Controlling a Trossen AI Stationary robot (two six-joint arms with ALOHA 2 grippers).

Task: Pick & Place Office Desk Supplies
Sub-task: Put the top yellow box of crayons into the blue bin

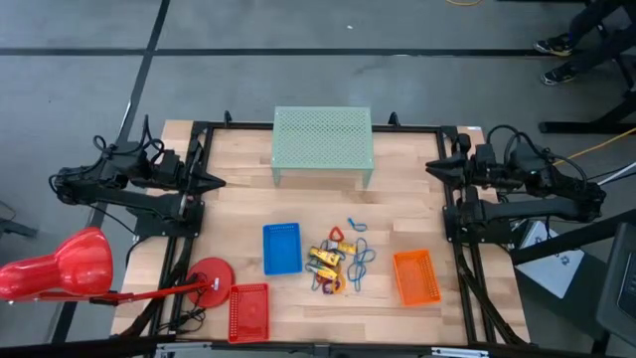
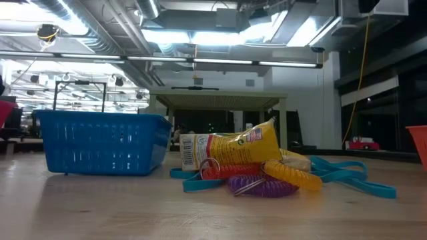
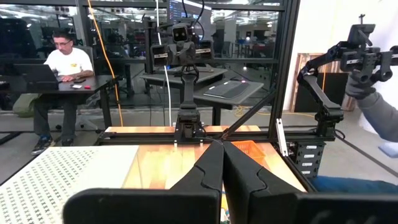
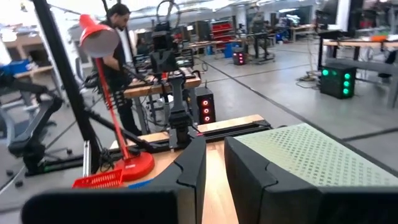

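The office desk supplies (image 1: 340,259) lie in a small pile on the wooden table, between the blue tray (image 1: 281,248) and the orange tray (image 1: 416,276). The low view shows a yellow packet (image 2: 233,150) resting on red, yellow and purple coils (image 2: 263,187), with teal loops (image 2: 347,177) beside them. My left gripper (image 1: 214,182) hovers level over the table's left edge, its fingers shut (image 3: 222,146) on nothing. My right gripper (image 1: 432,166) hovers level over the right edge with a narrow gap between its fingers (image 4: 214,144) and nothing in it.
A pale green mesh shelf (image 1: 323,144) stands at the far middle of the table. A red tray (image 1: 248,311) sits near the front left, beside the round base (image 1: 210,275) of a red desk lamp whose head (image 1: 60,267) hangs off the left side. People work at desks beyond the table.
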